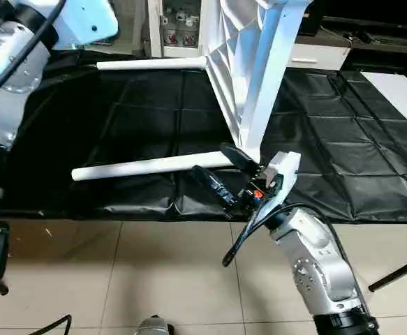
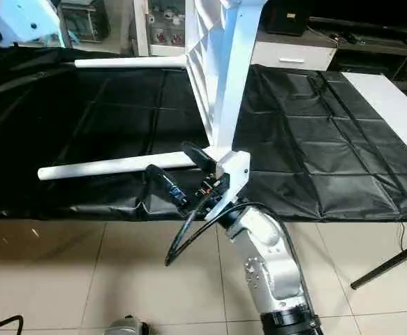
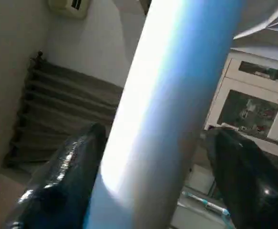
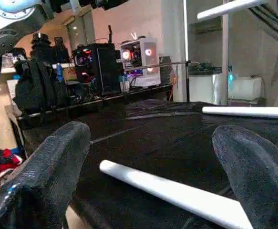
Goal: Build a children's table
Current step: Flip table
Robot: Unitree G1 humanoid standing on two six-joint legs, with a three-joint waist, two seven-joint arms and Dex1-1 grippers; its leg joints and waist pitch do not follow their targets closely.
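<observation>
left eye view: tabletop [image 1: 234,52] stands on edge on black-covered worktable [image 1: 343,146].
right gripper [image 1: 224,171] gapes empty at six o'clock beside leg [image 1: 151,166]; left gripper [image 3: 148,171] straddles another leg [image 3: 172,105], grip unclear.

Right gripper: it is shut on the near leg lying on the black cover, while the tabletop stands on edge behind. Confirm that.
Not quite. The right gripper is open, not shut on anything: the right wrist view shows its fingers spread wide, with the near leg lying free between them on the black cover. The tabletop does stand on edge behind.
</observation>
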